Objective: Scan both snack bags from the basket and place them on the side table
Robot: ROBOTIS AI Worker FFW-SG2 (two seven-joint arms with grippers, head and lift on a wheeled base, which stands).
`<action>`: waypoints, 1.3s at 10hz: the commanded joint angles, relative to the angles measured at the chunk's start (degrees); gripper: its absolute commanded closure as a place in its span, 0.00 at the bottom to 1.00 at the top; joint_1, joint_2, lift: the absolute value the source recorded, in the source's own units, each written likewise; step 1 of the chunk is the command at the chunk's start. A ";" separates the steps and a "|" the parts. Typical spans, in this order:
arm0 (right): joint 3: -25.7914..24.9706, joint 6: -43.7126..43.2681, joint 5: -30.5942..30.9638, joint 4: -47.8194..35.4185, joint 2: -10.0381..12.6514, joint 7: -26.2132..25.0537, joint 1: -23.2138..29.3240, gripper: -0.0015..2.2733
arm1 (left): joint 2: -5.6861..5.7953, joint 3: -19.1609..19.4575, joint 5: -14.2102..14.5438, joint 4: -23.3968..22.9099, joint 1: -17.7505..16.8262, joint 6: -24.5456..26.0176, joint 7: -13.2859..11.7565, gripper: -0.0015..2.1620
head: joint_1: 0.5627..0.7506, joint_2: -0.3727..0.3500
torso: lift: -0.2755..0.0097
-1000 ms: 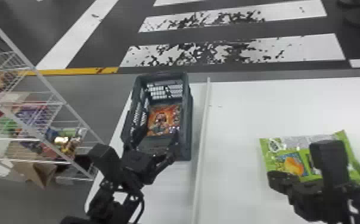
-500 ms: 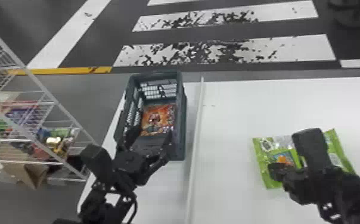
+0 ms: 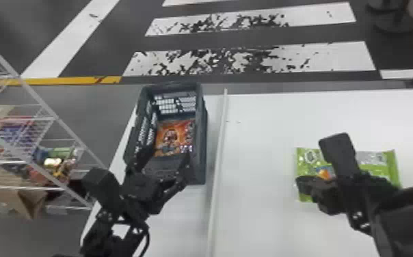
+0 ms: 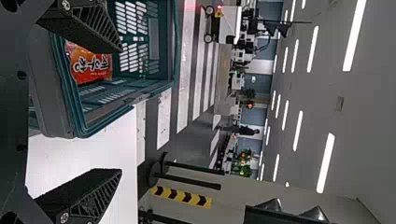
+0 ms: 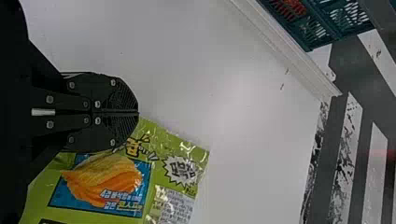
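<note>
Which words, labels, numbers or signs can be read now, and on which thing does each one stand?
Green snack bag: Korean lettering, which I leave unquoted; its small text block is too small to read.
Orange snack bag: large lettering, too stylised to quote with certainty.
Yellow and black chevron strip: pattern, no words.
Shelf packages: any print is too small to read.

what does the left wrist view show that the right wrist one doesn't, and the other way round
Left wrist view: the left pincer with its fingers apart, ceiling lights and a black-and-yellow strip.

Right wrist view: the right pincer, shut, the green snack bag lying flat, and a long white rail.

Both: the basket with the orange snack bag inside, white tabletop and the striped floor.
</note>
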 commanded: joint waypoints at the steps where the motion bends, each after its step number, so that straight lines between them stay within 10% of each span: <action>1: 0.00 -0.69 -0.30 2.04 0.97 -0.09 -2.64 0.99 | 0.01 0.08 0.00 -0.03 0.04 -0.34 -0.09 0.04 | 0.70 0.82 | 0.70; 5: -1.58 -5.61 -1.88 8.11 1.76 -0.44 -7.92 1.00 | 0.09 0.25 0.09 0.06 0.13 -0.51 -0.09 0.04 | 0.70 0.83 | 0.70; 13: -5.98 13.73 -3.47 -12.28 -0.52 5.01 5.62 0.99 | 0.18 -0.10 0.09 0.50 -0.31 -0.51 -0.09 0.04 | 0.70 0.80 | 0.70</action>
